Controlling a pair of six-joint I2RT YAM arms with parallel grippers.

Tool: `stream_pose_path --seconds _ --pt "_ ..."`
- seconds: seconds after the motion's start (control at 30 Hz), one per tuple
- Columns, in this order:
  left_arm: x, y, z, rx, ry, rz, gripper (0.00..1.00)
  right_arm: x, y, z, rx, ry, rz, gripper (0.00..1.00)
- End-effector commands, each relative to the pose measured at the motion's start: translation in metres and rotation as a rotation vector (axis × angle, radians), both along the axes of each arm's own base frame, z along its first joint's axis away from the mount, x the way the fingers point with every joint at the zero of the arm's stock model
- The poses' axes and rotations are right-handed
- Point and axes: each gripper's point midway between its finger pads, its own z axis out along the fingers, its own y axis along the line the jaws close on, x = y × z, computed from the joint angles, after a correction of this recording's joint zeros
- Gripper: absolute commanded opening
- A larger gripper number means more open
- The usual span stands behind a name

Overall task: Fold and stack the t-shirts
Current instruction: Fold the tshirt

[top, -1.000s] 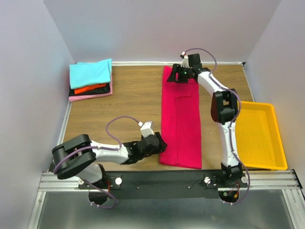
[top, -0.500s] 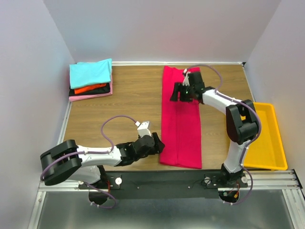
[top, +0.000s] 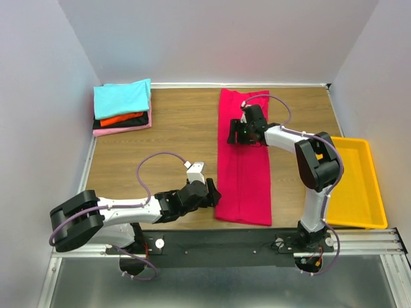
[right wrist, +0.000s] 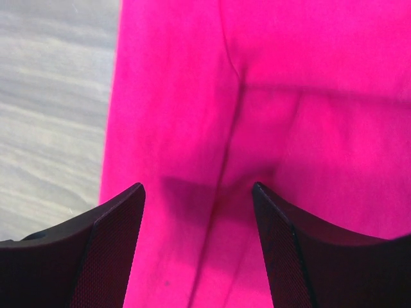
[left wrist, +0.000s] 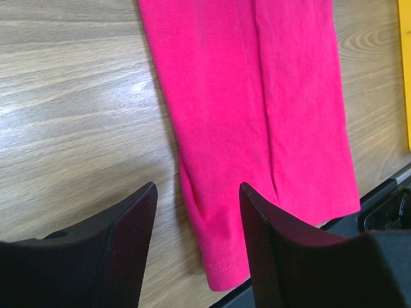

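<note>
A crimson t-shirt (top: 243,163) lies flat on the wooden table as a long narrow strip, folded lengthwise, from the back edge to the front edge. My right gripper (top: 234,134) hovers open over its upper half, nothing between its fingers; in the right wrist view the cloth (right wrist: 270,96) fills the frame below the open gripper (right wrist: 198,192). My left gripper (top: 214,194) stands open beside the strip's near left corner (left wrist: 221,263), with its jaws straddling the hem edge in the left wrist view (left wrist: 198,192). A stack of folded t-shirts (top: 122,106), cyan on top, sits at the back left.
A yellow plastic bin (top: 350,183) stands at the right edge of the table. The black front rail (top: 225,240) runs just below the shirt's near end. Bare wood (top: 167,138) lies between the stack and the crimson strip.
My right gripper has come back from the shirt's far end toward its upper middle, lower over the cloth. The left arm has shifted slightly and stays at the near left corner.
</note>
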Motion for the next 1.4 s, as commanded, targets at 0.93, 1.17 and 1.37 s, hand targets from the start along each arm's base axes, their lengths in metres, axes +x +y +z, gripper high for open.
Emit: stream_pose_path --seconds 0.93,1.17,1.37 --pt "-0.011 0.006 -0.004 -0.03 0.025 -0.043 0.61 -0.062 -0.007 0.074 0.085 -0.111 -0.089 0.74" --pt "-0.011 0.001 -0.004 0.002 0.01 -0.088 0.6 -0.147 -0.058 0.026 -0.034 0.02 -0.222 0.69" --pt "-0.013 0.0 -0.013 0.037 0.021 -0.113 0.6 -0.197 -0.094 0.023 -0.045 0.057 -0.332 0.65"
